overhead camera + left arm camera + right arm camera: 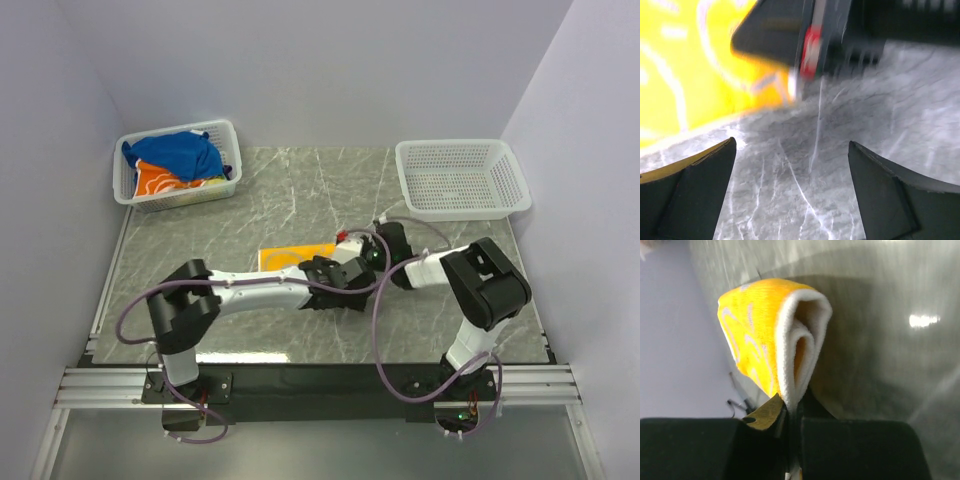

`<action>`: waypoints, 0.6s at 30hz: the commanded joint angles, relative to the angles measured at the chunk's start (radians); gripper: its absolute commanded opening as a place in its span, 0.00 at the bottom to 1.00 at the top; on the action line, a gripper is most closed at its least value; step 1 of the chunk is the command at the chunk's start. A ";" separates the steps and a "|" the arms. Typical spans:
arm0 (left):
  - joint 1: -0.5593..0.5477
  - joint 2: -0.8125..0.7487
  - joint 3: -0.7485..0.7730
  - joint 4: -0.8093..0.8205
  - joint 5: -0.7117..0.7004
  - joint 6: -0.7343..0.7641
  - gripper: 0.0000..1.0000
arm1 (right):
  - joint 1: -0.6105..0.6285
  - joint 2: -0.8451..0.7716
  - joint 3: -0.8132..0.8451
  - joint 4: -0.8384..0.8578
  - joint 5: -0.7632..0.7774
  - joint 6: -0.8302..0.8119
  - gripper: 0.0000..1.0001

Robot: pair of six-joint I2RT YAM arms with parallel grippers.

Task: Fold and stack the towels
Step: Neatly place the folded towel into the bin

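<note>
Right hand (792, 412) clamps the edge of the folded yellow towel (762, 340). Left hand (791, 145) gapes open over the marble surface (840, 130).

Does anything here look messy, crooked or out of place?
Nothing spilled or damaged. The blue towel and orange towel lie crumpled in the far-left basket; the right gripper pinches the doubled-over yellow towel.

Robot lab, white-walled booth (300, 70), marble tabletop (280, 190)

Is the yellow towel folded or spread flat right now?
Folded. The right wrist view shows the yellow towel doubled over in layers, its white edges pinched in the shut right gripper.
</note>
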 commanded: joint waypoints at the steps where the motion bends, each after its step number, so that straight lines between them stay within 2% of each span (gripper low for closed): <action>1: 0.044 -0.140 -0.039 0.034 0.027 -0.008 0.99 | -0.051 -0.025 0.136 -0.275 0.029 -0.248 0.00; 6: 0.138 -0.312 -0.157 0.058 0.090 0.015 0.99 | -0.123 0.020 0.336 -0.538 0.092 -0.435 0.00; 9: 0.251 -0.419 -0.232 0.066 0.163 0.048 0.99 | -0.156 0.046 0.495 -0.711 0.116 -0.593 0.00; 10: 0.320 -0.444 -0.244 0.062 0.173 0.060 0.99 | -0.173 0.055 0.542 -0.757 0.123 -0.624 0.00; 12: 0.391 -0.502 -0.261 0.042 0.176 0.104 0.99 | -0.189 0.075 0.676 -0.873 0.149 -0.710 0.00; 16: 0.605 -0.554 -0.244 -0.024 0.200 0.187 0.99 | -0.215 0.099 0.901 -1.064 0.271 -0.851 0.00; 18: 0.658 -0.568 -0.225 -0.038 0.231 0.213 0.99 | -0.236 0.130 1.041 -1.171 0.325 -0.935 0.00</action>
